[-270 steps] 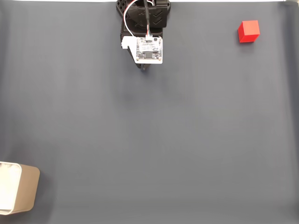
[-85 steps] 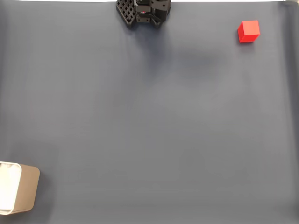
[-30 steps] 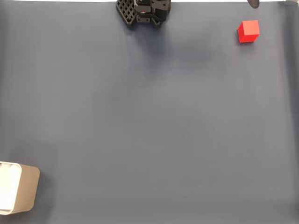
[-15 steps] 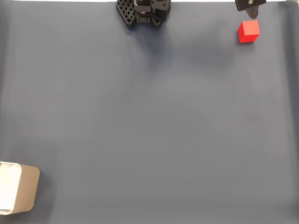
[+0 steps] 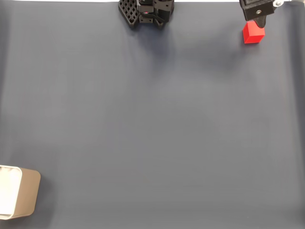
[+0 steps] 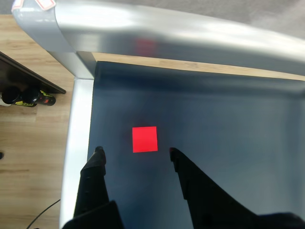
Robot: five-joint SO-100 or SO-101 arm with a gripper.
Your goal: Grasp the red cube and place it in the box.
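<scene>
in the fixed view the box point(image 5: 19, 198) is sitting at the lower left corner of the dark mat point(image 5: 152, 124), well apart from the red cube point(image 5: 254, 35) at top right. in the wrist view the gripper point(image 6: 136, 153) is hanging spread wide, the cube point(image 6: 145, 139) lying untouched just beyond the gap between its fingertips.

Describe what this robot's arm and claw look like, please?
The matte black plastic two-finger gripper has one slim finger and one broad, wedge-shaped finger, both tapering to blunt tips. In the fixed view, the black arm base shows a lattice of holes, and the gripper's body a small screw.
</scene>
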